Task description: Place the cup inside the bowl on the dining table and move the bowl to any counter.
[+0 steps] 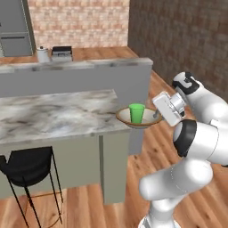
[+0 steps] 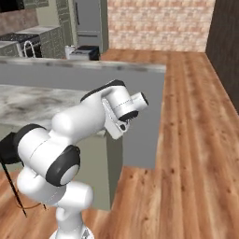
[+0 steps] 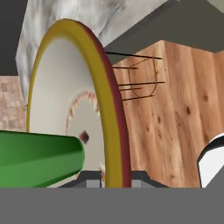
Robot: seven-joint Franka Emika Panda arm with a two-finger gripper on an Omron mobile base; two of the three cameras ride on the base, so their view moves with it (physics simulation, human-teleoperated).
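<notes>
I had the gripper (image 1: 156,116) clamped on the rim of the bowl (image 1: 127,119), fingers either side of its edge. The bowl hung just past the dining table (image 1: 53,116) corner, with the cup (image 1: 136,113) standing upright inside it.

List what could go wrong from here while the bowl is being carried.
1. The gripper is shut on just the thin rim of the bowl, which hangs past the corner of the dining table over the wooden floor; a slip would likely drop it.
2. The cup stands loose and upright inside the bowl; a tilt or quick swing could tip it out.
</notes>
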